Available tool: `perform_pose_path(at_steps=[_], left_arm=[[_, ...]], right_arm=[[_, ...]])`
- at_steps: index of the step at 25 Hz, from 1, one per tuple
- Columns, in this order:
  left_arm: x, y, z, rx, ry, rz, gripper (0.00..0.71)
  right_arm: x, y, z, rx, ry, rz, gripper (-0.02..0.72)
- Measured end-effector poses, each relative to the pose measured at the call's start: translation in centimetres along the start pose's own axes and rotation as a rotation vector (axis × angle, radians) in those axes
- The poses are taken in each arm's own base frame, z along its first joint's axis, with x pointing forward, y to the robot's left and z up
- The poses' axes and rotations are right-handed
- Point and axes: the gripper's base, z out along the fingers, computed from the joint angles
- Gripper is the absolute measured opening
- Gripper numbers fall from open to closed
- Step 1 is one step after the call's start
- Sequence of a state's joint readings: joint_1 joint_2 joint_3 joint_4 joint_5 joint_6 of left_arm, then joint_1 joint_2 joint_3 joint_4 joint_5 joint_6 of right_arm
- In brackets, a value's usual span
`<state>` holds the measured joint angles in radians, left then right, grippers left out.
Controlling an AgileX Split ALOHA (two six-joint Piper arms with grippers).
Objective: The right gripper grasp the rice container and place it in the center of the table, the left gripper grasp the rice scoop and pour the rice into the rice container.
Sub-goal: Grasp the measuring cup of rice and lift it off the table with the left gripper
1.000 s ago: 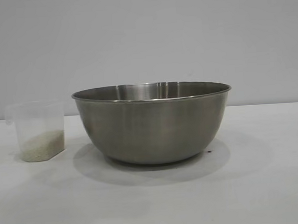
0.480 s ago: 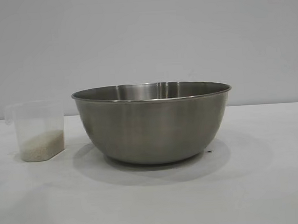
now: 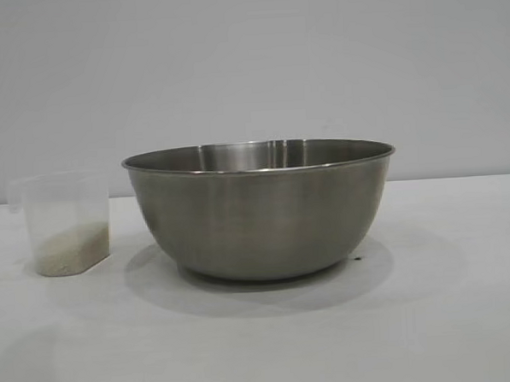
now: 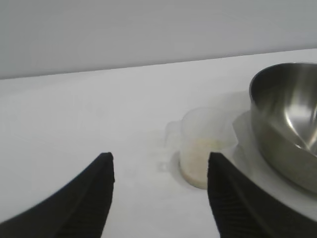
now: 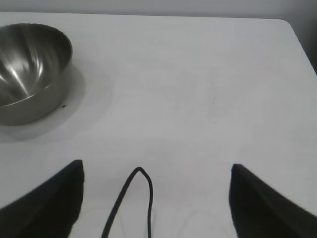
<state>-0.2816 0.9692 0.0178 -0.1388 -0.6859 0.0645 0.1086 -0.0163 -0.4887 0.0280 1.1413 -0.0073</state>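
The rice container (image 3: pixel 261 209), a large steel bowl, stands at the middle of the white table (image 3: pixel 467 317). Left of it and a little apart is the rice scoop (image 3: pixel 65 223), a frosted plastic cup with a pale layer of rice (image 3: pixel 72 250) in its bottom. Neither arm shows in the exterior view. My left gripper (image 4: pixel 161 161) hangs open above the table, short of the rice scoop (image 4: pixel 203 148) and the rice container (image 4: pixel 290 119), holding nothing. My right gripper (image 5: pixel 157 168) is wide open and empty, well away from the rice container (image 5: pixel 29 69).
A thin black cable loop (image 5: pixel 136 198) hangs between the right gripper's fingers. The table's rounded far corner (image 5: pixel 285 25) shows in the right wrist view. A plain grey wall (image 3: pixel 248 63) stands behind the table.
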Motion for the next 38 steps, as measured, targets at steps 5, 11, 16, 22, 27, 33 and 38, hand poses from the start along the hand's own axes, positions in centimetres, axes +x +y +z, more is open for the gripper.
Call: perform_pose_path(at_steps=[5, 11, 16, 22, 27, 33, 38], left_arm=[[0.6, 0.1, 1.3, -0.017, -0.001, 0.019, 0.365], [2.8, 0.1, 3.5, -0.034, 0.058, 0.057, 0.365], [5.0, -0.7, 5.0, 0.048, 0.191, 0.095, 0.365], [4.2, -0.9, 6.4, 0.058, 0.142, 0.093, 0.365], [3.7, -0.9, 7.5, 0.046, 0.116, 0.086, 0.365], [3.9, -0.7, 9.1, 0.008, 0.120, 0.100, 0.230], [4.1, -0.8, 10.1, 0.008, 0.126, 0.104, 0.230]], right_arm=[[0.0, 0.0, 0.0, 0.000, 0.000, 0.000, 0.559], [0.0, 0.0, 0.0, 0.000, 0.000, 0.000, 0.559], [0.0, 0.0, 0.0, 0.000, 0.000, 0.000, 0.559], [0.0, 0.0, 0.0, 0.000, 0.000, 0.000, 0.559], [0.0, 0.0, 0.0, -0.002, 0.000, 0.001, 0.559], [0.0, 0.0, 0.0, -0.002, 0.000, 0.001, 0.559], [0.0, 0.0, 0.0, -0.002, 0.000, 0.000, 0.559]])
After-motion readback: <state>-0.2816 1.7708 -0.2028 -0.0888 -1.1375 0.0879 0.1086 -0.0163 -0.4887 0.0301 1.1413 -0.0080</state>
